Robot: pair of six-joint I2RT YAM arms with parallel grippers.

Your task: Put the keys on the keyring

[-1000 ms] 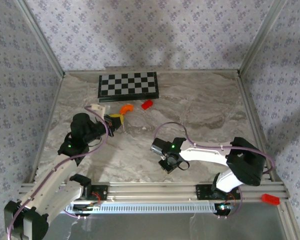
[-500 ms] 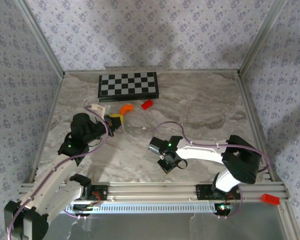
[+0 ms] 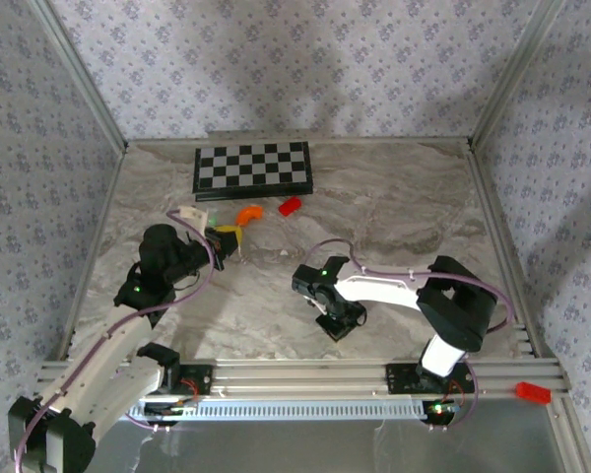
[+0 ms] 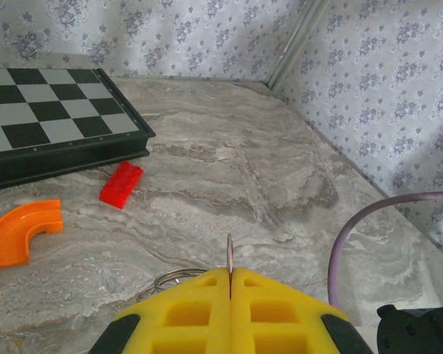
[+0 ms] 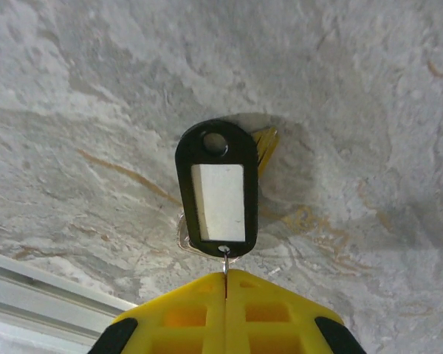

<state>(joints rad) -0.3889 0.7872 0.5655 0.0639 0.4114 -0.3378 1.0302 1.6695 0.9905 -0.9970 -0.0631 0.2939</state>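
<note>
Keys: one end pinched in my closed right gripper, tag jutting straight ahead, by the worktop's near edge. Keyring: clamped in my closed left gripper, left of centre.

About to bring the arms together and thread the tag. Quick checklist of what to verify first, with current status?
1. Left gripper holds the keyring: ok, jaws shut on its thin metal edge.
2. Right gripper holds the keys: ok, jaws shut on the small link at the tag's end.
3. Keys lifted off the table: cannot tell.
4. Keys brought to the keyring: not ok, the two are far apart in the top view.
5. Orange piece and red block out of the way: ok, both lie beyond the left gripper.
</note>
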